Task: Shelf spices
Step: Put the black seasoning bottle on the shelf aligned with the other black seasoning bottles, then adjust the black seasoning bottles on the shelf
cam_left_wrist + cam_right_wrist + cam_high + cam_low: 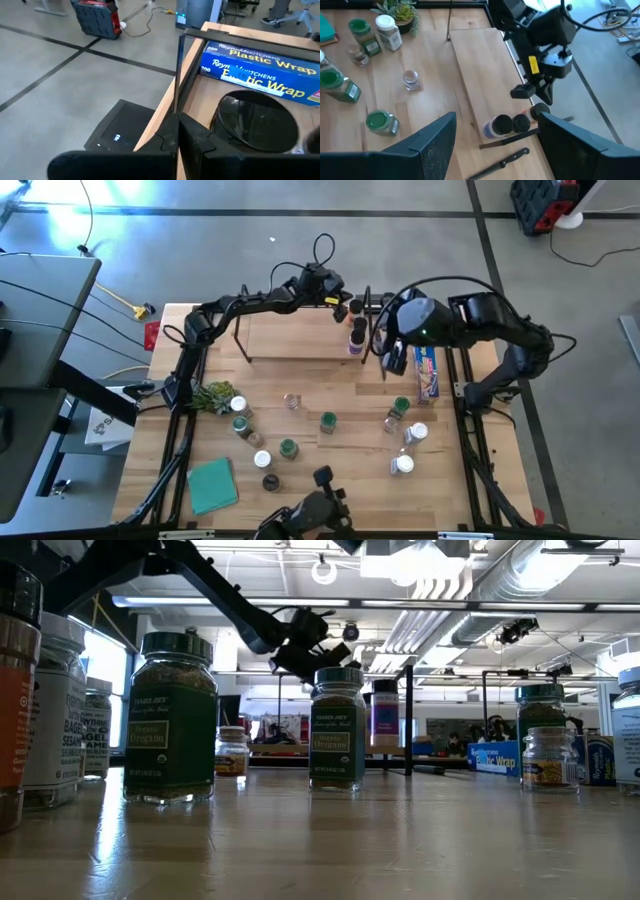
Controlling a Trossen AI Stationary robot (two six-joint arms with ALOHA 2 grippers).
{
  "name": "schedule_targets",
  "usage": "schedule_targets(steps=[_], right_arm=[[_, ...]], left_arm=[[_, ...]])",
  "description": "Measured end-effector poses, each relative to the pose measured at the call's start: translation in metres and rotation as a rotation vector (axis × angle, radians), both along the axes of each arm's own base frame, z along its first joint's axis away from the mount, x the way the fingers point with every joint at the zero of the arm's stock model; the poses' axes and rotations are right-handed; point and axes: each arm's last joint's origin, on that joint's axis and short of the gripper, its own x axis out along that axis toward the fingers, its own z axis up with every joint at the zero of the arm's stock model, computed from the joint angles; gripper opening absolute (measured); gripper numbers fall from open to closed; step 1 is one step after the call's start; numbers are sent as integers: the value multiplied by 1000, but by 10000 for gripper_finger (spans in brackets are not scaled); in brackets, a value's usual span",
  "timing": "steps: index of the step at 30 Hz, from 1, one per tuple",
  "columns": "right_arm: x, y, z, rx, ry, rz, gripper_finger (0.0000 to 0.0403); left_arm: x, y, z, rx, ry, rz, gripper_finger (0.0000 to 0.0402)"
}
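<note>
The shelf (295,338) is a light board with black wire frames at its ends, lying along the table's far edge. Three spice jars stand at its right end (502,125) (520,122) (538,111). My left gripper (535,94) reaches in over the far edge and sits shut at the farthest jar, whose dark lid (255,122) lies beside its fingers. My right gripper (492,145) hovers partly open above the shelf's right end (388,348), touching nothing. Several more jars (328,422) (403,465) (170,720) stand upright on the tabletop nearer me. My left gripper comes at the farthest jar at a slant, with its closed fingers beside the dark lid's edge (222,125). I cannot tell whether the fingers touch the lid. The jar stands upright on the shelf board.
A blue plastic-wrap box (427,370) lies just right of the shelf, and a black-handled knife (506,160) lies beside the board's right end. A green leafy plant (212,395) and a teal pad (212,485) sit on the table's left. Bare wood shows along the shelf's middle.
</note>
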Motion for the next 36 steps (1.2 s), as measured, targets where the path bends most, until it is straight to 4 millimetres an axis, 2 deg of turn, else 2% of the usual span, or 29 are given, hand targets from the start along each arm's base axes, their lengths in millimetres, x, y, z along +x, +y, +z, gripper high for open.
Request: schedule_targets(steps=[10, 19, 26, 30, 33, 36], right_arm=[[0, 5, 0, -10, -12, -10, 275], [1, 5, 1, -14, -24, -10, 275], [1, 5, 1, -11, -26, -15, 275], [-1, 3, 0, -23, -26, -81, 275], [-6, 0, -8, -19, 47, -146, 275], [-13, -7, -31, -4, 158, -214, 275]], left_arm=[[5, -2, -5, -1, -2, -70, 0], [15, -17, -5, 32, 6, -119, 0], [18, -20, -5, 35, 8, -124, 0], [17, -19, -6, 41, 21, -95, 0], [13, -18, -2, 41, 46, -65, 0], [6, -18, 14, 48, 62, -63, 0]])
